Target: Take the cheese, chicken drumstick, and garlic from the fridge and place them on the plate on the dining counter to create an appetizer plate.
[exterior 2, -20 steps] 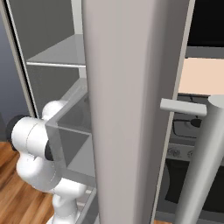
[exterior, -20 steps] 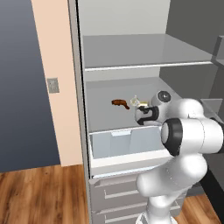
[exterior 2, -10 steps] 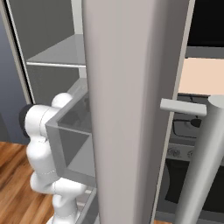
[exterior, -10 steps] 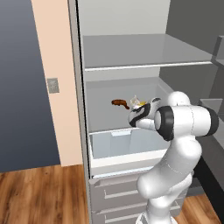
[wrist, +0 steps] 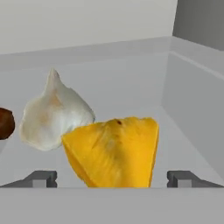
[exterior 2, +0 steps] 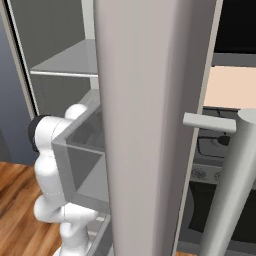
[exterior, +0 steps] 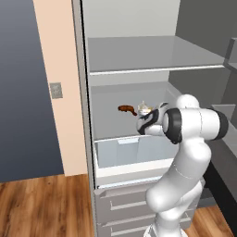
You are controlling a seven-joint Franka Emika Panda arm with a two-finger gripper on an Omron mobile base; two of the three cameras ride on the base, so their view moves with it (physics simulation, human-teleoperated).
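Fingers (wrist: 112,177) spread wide, flanking the yellow-orange cheese wedge (wrist: 114,152) without touching, inside the tall grey fridge (exterior: 139,55). Whitish-cream garlic bulb (wrist: 53,114) just behind and left of the wedge, touching it; dark reddish-brown chicken drumstick (exterior: 126,109) farther left on the same pale grey shelf (wrist: 183,144).

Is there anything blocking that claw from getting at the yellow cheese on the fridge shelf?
Nothing visible does. In the hand view the cheese sits right between the open gripper's two fingertips, with bare shelf around it. The garlic lies just behind and to the cheese's left, close to or touching it, but not in the path.
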